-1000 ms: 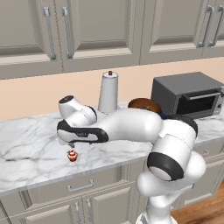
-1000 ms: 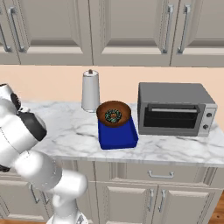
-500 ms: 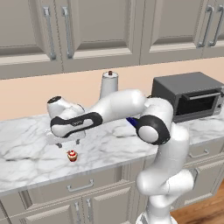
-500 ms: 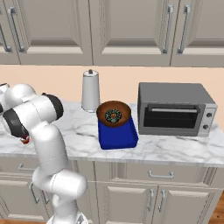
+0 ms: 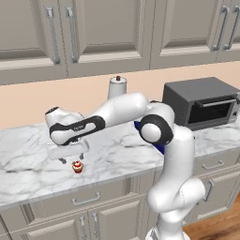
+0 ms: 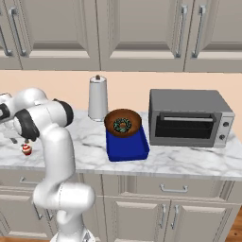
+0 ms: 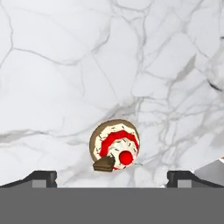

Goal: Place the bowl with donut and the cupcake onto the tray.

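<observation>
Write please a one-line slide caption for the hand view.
Open gripper hovering directly above the small red-topped, white-frosted cupcake on the white marble counter.

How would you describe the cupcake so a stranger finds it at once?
Start at the grey toaster oven and follow the marble counter to its opposite end, past the paper towel roll. The cupcake stands alone near the front edge: tiny, white-frosted, with a red top.

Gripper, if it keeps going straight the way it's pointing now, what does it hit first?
Probably the cupcake: the open gripper points down at it, fingertips on either side. Height above it is unclear.
</observation>
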